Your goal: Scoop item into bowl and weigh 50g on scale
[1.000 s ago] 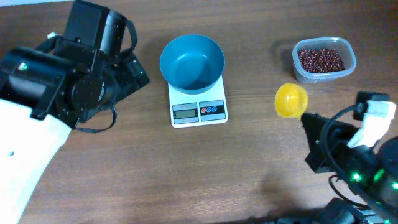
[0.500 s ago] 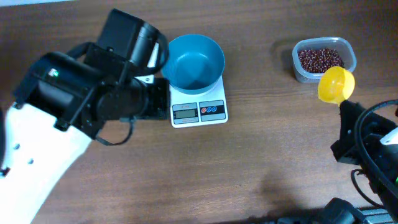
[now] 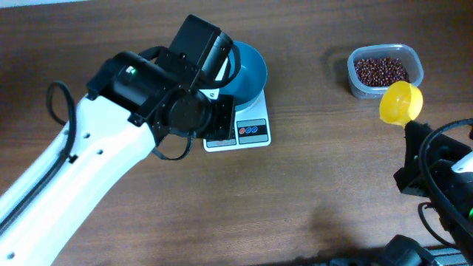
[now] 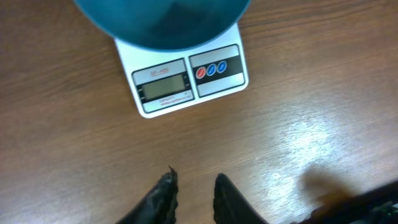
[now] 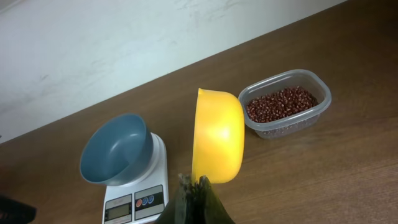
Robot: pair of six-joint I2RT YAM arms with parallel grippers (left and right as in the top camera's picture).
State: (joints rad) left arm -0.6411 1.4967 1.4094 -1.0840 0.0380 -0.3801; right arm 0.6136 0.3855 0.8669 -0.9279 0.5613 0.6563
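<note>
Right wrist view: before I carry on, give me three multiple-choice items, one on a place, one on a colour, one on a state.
1. Where is the round teal-blue plastic bowl?
A) on the small white digital scale
B) beside it
C) under it

2. What colour is the round plastic scoop gripped by the right claw?
A) red
B) yellow
C) green

3. The bowl is:
A) full
B) tipped over
C) upright and empty

Answers:
1 A, the bowl rests on the scale's platform above the display.
2 B, the scoop is plainly yellow.
3 C, its rim faces up and only bare blue shows inside.
</note>
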